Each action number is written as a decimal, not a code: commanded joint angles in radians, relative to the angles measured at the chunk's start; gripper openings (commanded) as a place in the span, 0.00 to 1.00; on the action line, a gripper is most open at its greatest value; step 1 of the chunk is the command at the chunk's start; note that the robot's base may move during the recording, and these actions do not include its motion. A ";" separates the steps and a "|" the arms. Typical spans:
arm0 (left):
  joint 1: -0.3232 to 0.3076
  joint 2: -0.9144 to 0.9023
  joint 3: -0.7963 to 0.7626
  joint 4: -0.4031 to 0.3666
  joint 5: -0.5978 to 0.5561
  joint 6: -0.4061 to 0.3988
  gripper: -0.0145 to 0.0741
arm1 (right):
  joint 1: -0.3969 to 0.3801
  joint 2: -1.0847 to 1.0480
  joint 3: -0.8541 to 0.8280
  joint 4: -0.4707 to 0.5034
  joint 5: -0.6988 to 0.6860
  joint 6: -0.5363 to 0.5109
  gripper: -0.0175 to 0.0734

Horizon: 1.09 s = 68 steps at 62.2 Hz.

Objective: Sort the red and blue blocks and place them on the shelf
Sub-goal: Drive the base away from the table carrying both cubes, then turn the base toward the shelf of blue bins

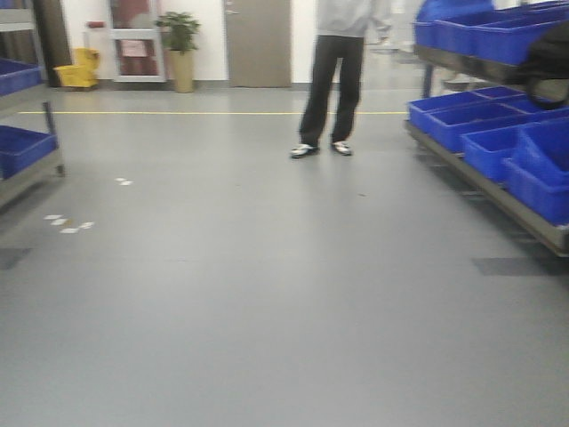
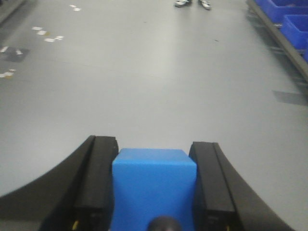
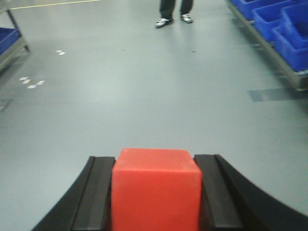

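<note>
Blue block (image 2: 154, 187) sits clamped between the left hand's (image 2: 154, 150) jaws, red block (image 3: 156, 190) likewise between the right hand's (image 3: 154, 159) jaws.

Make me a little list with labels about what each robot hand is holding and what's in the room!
Left side: left hand closed on the blue block
Right side: right hand closed on the red block
Ground: grey floor, a few white scraps on the left
Somebody there: person standing ahead, head out of view
Storage: blue tubs on a rack at the right
Far wall: plant and yellow bucket
</note>
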 commanded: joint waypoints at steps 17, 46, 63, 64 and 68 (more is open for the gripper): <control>0.002 0.001 -0.029 0.007 -0.085 -0.010 0.32 | -0.006 -0.002 -0.030 -0.013 -0.090 -0.006 0.25; 0.002 0.001 -0.029 0.007 -0.085 -0.010 0.32 | -0.006 -0.002 -0.030 -0.013 -0.090 -0.006 0.25; 0.002 0.001 -0.029 0.007 -0.085 -0.010 0.32 | -0.006 -0.002 -0.030 -0.013 -0.090 -0.006 0.25; 0.002 0.001 -0.029 0.007 -0.085 -0.010 0.32 | -0.006 -0.002 -0.030 -0.013 -0.090 -0.006 0.25; 0.002 0.001 -0.029 0.007 -0.085 -0.010 0.32 | -0.006 -0.002 -0.030 -0.013 -0.090 -0.006 0.25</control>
